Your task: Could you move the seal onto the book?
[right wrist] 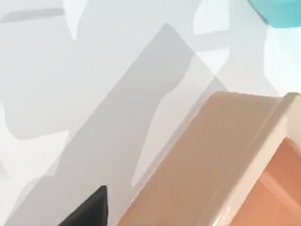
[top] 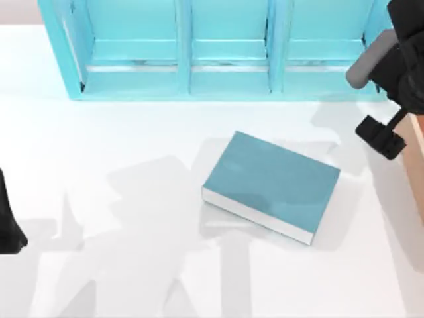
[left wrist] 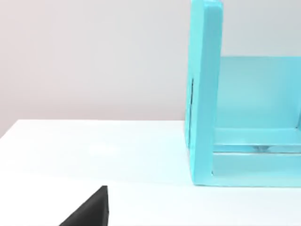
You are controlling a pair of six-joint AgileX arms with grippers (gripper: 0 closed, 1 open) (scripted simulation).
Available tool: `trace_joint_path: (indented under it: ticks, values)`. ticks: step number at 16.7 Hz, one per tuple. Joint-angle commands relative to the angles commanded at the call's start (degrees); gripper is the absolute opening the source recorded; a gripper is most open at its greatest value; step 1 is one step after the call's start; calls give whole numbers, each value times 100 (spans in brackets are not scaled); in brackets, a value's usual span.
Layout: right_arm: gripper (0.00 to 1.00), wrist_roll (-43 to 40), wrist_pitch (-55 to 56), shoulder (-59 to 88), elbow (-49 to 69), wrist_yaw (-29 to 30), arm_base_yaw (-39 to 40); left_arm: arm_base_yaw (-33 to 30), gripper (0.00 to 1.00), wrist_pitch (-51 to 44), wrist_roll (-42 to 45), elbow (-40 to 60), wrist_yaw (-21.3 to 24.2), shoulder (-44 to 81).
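A teal shelf unit [top: 218,50] stands behind the book [top: 273,184], which lies flat mid-table, its long axis running diagonally. Right gripper [top: 382,138] hovers by a tan block [top: 416,159]; finger state unclear

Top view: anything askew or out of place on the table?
The book lies flat but rotated, its edges skewed to the shelf unit behind it. Nothing is spilled or damaged. An orange-brown object sits at the table's right edge, under the right gripper. The left arm is parked at the left edge.
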Motion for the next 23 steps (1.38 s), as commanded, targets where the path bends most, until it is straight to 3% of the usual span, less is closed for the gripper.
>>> trace_joint_path:
  ticks: [5,9,17,23]
  values:
    - [100,1086,-2473,206,1034,-1142,-2083,0,100,0,0,0,0,0]
    - [100,1630,-3429,333,1357,-1630,-3032,0,100,0,0,0,0,0]
    - [100,1699,-3445,350,1305,-1683,-3139,0,100,0,0,0,0,0]
    - [100,1705,-2238,698,438,-1688,-3153,0,100,0,0,0,0,0]
